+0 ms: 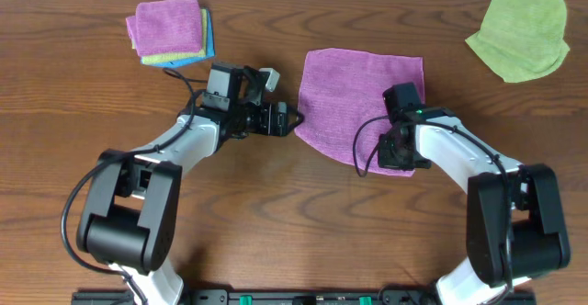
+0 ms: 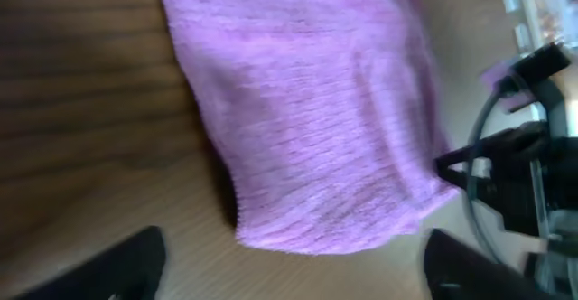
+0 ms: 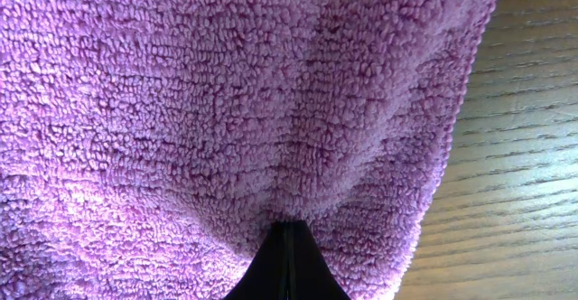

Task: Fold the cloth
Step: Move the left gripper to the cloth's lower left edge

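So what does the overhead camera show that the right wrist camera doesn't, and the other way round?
Only the overhead view shows the open left claw just beside the purple-magenta fuzzy microfibre cloth, a crumpled lime-green cloth at the far right, and a stack of folded cloths, purple on top, at the far left. Only the right wrist view shows the right claw shut, pinching the fabric so creases fan out, and the fuzzy loops close up. Both show the purple cloth lying on the brown wooden table.

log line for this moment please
left claw: open, beside cloth | right claw: shut on cloth | cloth: lying on table
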Robot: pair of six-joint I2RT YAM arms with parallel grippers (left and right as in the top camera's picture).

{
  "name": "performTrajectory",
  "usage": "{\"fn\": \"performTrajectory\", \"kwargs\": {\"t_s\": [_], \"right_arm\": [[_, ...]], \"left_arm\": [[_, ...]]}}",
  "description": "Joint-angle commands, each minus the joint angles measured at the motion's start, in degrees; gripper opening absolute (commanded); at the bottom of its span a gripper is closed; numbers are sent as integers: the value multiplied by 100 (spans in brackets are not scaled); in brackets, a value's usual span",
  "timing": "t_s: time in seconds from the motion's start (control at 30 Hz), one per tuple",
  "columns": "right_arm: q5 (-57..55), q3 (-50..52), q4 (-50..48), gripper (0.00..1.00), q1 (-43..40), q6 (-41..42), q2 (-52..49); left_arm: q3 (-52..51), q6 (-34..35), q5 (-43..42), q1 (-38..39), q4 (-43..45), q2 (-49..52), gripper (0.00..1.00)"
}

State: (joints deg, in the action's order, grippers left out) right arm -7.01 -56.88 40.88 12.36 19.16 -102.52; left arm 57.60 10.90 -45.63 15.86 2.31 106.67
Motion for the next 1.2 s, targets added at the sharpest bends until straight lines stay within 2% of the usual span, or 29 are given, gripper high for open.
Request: {"fn": "performTrajectory", "kwargs": {"t_s": [0.0, 0.23, 0.87, 1.17], "right_arm": [[378, 223, 96, 1, 90, -57, -238], [378, 223, 122, 1, 90, -57, -238], [380, 223, 157, 1, 90, -55, -238], [380, 223, 160, 1, 90, -57, -238]], "left_arm": [[20, 101, -697, -9, 120, 319, 95], [20, 555, -1300, -9, 787, 918, 95], [22, 542, -1095, -9, 1471, 1023, 95], [22, 540, -1093, -7, 1473, 1023, 95]]}}
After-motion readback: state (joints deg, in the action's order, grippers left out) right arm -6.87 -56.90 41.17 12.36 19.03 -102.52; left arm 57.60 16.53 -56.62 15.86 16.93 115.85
